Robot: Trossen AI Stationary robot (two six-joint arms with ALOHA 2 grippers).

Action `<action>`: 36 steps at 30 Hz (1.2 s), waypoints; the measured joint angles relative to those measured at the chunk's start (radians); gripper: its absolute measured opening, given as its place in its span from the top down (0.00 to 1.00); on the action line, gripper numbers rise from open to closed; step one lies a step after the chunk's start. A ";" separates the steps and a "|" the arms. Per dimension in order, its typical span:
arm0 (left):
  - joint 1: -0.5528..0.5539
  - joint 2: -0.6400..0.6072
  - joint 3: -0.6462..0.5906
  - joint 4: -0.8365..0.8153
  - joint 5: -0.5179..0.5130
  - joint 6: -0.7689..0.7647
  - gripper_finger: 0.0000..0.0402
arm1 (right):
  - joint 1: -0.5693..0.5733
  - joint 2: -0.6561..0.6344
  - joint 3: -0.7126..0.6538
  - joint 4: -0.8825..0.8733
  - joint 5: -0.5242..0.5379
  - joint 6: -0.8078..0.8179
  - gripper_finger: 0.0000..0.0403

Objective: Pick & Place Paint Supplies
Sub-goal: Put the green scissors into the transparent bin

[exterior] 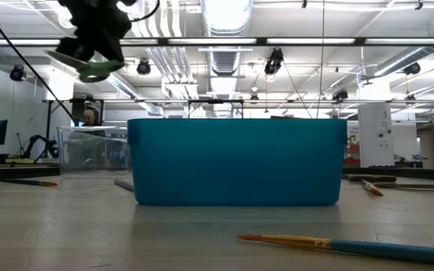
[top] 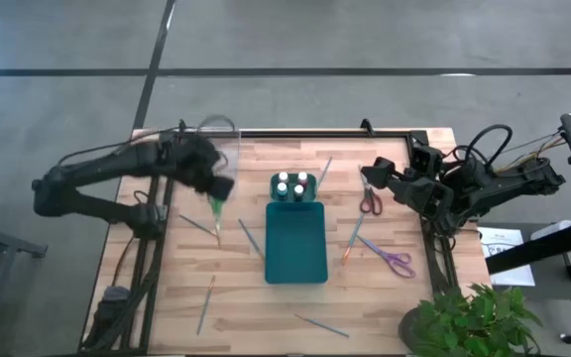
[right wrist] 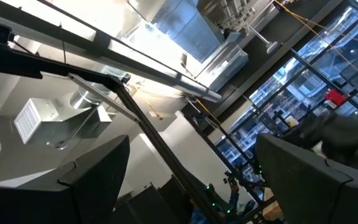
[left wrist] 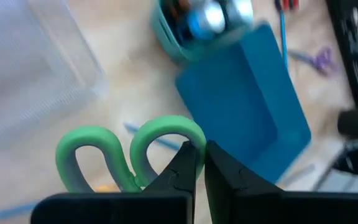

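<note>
High view, layout: a wooden counter (top: 385,297) seen from straight above, with a teal tray (top: 296,243) at its middle as the landmark.
Left arm: it reaches in from the tray's left, and its pincer (top: 218,188) hangs above the counter just left of the tray.
Left pincer state: clamped shut on one green handle loop of the green scissors (left wrist: 129,152), so they dangle blade-down, probably in carriage.
Clear box: a clear plastic box (top: 221,139) sits behind and left of the tray, close to the raised scissors; whether it is their destination cannot be told.
Loose brushes, left: thin brushes (top: 206,302) lie flat on the counter left of and in front of the tray, not yet collected.
Tray contents: small white-capped paint bottles (top: 291,184) stand in a separate small teal bin just behind the tray, and the tray itself looks bare.
Low view: the tray's wall fills the middle, a blue-handled brush (exterior: 353,245) lies before it, and the scissors hang high at its left.
Right of tray: red scissors (top: 369,201), an orange-tipped brush (top: 353,238) and purple scissors (top: 395,260) lie flat, waiting.
Right arm: parked at the counter's right edge, well apart from the tray, its pincer (top: 377,175) spread wide and empty, tilted up at the ceiling.
</note>
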 joint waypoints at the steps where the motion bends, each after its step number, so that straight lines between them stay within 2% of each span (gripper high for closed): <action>1: 0.054 0.007 0.015 -0.003 0.010 0.044 0.96 | 0.000 0.000 0.000 0.000 0.000 0.000 0.15; 5: 0.236 0.056 0.068 -0.014 0.040 0.189 0.96 | 0.000 0.000 0.000 0.000 0.000 0.000 0.15; 10: 0.351 0.153 0.102 -0.019 0.033 0.308 0.96 | 0.000 0.000 0.000 -0.002 0.001 -0.001 0.15; 17: 0.453 0.284 0.172 -0.008 -0.007 0.388 0.96 | 0.000 0.000 0.000 -0.005 0.001 -0.006 0.15; 27: 0.596 0.401 0.307 -0.008 -0.026 0.462 0.96 | 0.000 0.000 0.000 -0.008 0.003 -0.018 0.15; 31: 0.609 0.432 0.310 -0.009 -0.041 0.468 0.96 | 0.000 0.000 0.000 -0.009 0.004 -0.022 0.15; 36: 0.608 0.448 0.245 -0.008 -0.073 0.424 0.97 | 0.000 0.000 0.000 -0.013 0.006 -0.029 0.15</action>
